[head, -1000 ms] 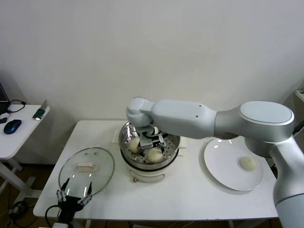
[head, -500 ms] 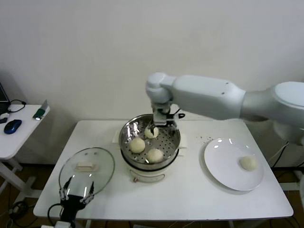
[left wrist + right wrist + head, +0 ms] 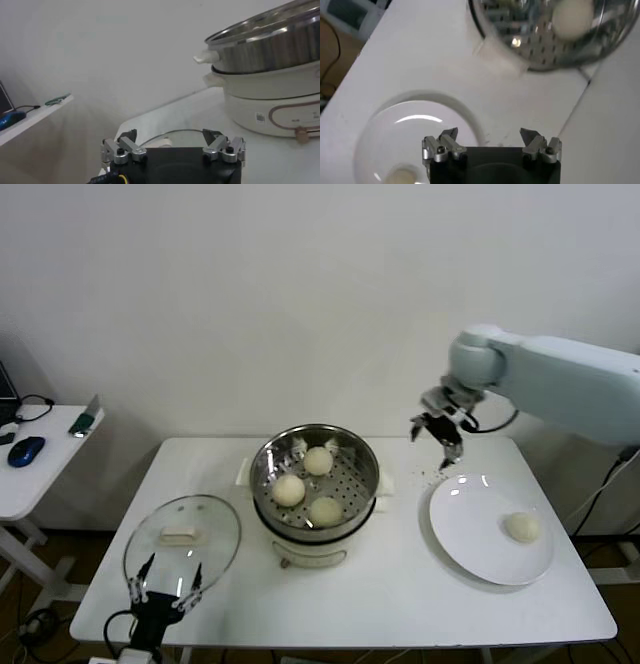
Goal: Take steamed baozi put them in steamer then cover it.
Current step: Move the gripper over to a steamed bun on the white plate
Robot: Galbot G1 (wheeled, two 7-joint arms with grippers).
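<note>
A white table (image 3: 400,604) fills the middle of the scene, with a smaller side table (image 3: 40,469) to its far left carrying a blue mouse (image 3: 26,450).

The right arm (image 3: 560,384) reaches in from the right, above the far right part of the table. The steamer (image 3: 315,484) stands near the table's centre, a shiny steel pot on a cream-white base, uncovered, with its perforated tray showing. To its right lies a flat white plate (image 3: 470,534), well apart from the pot. To the steamer's near left the cover (image 3: 183,541) lies flat on the table, glass with a cream bar handle, close to the near left edge.

The right gripper (image 3: 440,429) hangs in the air over the gap between steamer and plate, above the plate's far edge; its fingers stand apart and hold nothing. The left gripper (image 3: 163,592) sits low at the near left edge, just at the near rim of the cover, its fingers also spread wide and empty; the left wrist view shows the lid's rim between and beyond them.

Three steamed baozi (image 3: 289,489) rest on the tray inside the steamer: one left, one far, one near and right. A fourth bun (image 3: 521,527) lies alone on the right part of the plate.
</note>
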